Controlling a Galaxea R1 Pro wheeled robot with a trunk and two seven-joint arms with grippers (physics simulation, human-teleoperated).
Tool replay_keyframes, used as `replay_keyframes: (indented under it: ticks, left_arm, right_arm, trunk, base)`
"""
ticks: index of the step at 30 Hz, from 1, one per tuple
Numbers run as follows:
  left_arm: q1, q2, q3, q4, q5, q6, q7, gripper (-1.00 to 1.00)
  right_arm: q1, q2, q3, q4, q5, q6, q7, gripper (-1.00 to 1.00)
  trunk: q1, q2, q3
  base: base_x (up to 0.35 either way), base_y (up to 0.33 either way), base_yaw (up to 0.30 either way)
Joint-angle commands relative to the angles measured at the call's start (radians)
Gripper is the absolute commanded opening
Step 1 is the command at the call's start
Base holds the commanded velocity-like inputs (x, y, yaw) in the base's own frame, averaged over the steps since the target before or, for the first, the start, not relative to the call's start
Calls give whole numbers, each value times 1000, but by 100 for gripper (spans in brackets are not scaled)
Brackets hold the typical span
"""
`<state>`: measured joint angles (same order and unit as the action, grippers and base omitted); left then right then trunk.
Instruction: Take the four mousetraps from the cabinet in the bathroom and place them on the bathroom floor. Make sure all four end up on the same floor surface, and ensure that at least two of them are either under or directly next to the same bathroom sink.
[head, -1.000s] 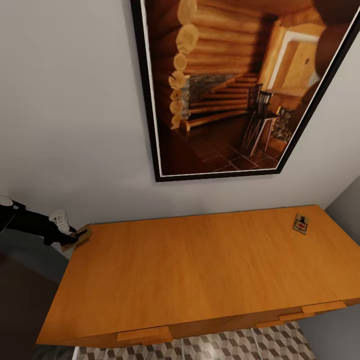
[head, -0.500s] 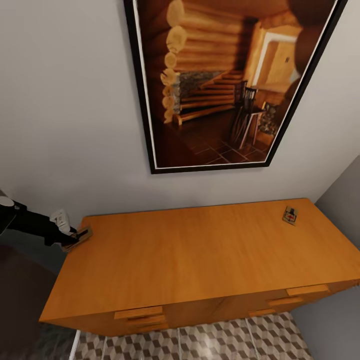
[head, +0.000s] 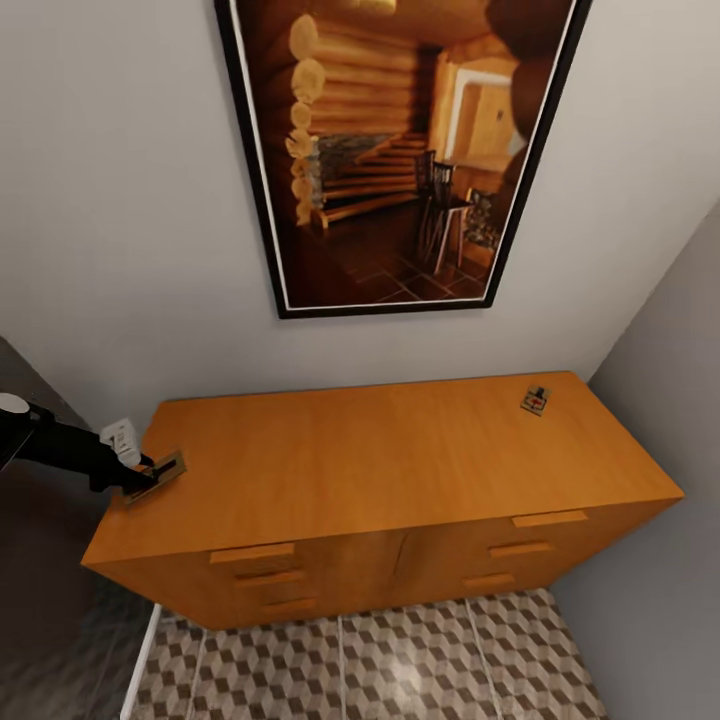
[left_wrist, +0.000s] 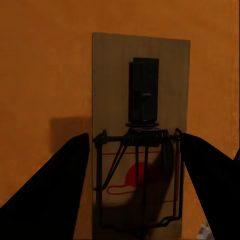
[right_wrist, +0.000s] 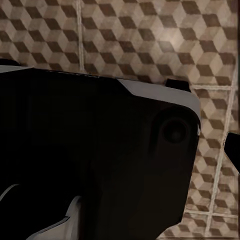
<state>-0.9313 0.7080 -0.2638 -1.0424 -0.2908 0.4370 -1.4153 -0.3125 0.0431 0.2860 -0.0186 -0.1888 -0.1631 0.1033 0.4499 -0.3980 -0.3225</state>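
Over the cabinet's (head: 380, 450) left end, our left gripper (head: 150, 474) is clamped on one mousetrap (left_wrist: 140, 135) by its long sides, ready to carry it down to the tiled floor (head: 400, 660), while another trap (head: 535, 399) waits near the right back corner.

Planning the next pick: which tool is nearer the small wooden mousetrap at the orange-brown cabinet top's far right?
Left. The left tool is across the cabinet top from that mousetrap; the right tool's fingertips point at patterned floor.

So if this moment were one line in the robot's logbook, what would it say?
left gripper: shut on mousetrap, over cabinet left end | second mousetrap: cabinet top, right rear | right gripper: state unclear
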Motion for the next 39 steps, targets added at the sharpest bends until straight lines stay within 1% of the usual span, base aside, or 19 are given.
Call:
replay_keyframes:
  ticks: [1, 21, 33, 39]
  left_arm:
    - [-1, 1, -2, -1, -4, 9, -4, -100]
    - [-1, -1, -3, 0, -6, 9, -4, -100]
    - [-1, -4, -5, 24, -8, 8, 0, -100]
    - [-1, -21, -10, 65, -8, 7, 3, -100]
  right_arm:
    - [-1, 0, 7, 2, -11, -4, 4, 100]
    - [-1, 0, 6, 2, -11, -4, 4, 100]
    - [-1, -2, 6, 2, -11, -4, 4, 100]
    - [-1, -2, 6, 2, -11, -5, 4, 100]
  trunk:
    - [0, -2, -2]
    - [0, -2, -2]
    - [0, -2, -2]
    - [0, -2, -2]
  base:
    - [-261, -211, 0]
    - [-257, -215, 0]
    - [-259, -215, 0]
    - [-279, -210, 0]
